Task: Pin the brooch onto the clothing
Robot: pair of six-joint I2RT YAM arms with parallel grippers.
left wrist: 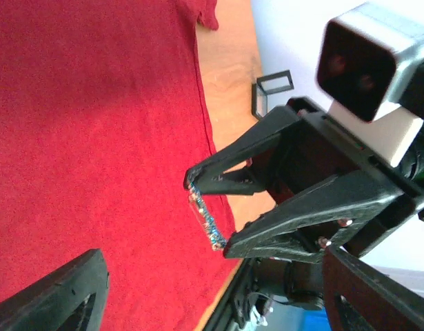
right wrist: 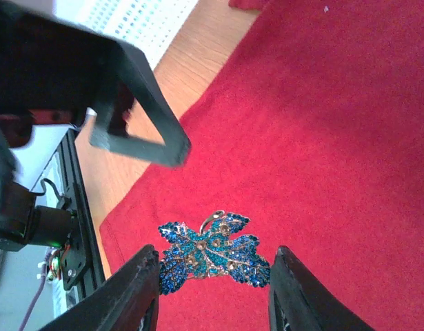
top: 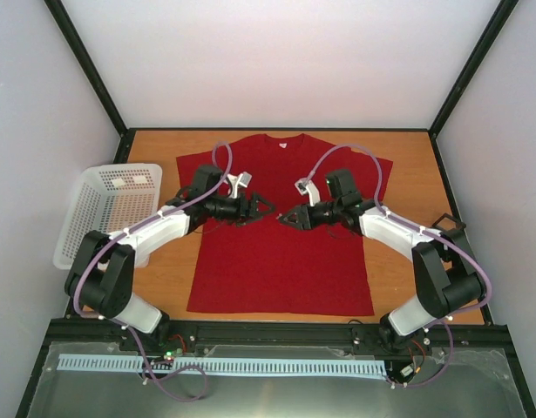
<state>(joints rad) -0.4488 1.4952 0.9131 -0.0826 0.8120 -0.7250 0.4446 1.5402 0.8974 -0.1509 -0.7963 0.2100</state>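
The right fingers [right wrist: 139, 289] are clamped on the wing tips of the blue butterfly brooch [right wrist: 212, 255], its long wing-to-wing axis running straight across from finger to finger, jewelled face tilted up toward the wrist, while the left fingers [left wrist: 67, 293] stand spread wide and empty just opposite. It all hangs over the middle of the red T-shirt [top: 276, 270], spread flat on the worktop [top: 407, 148]. The brooch is in hand but not on the cloth, so the pinning itself is all left to do, I'd say.
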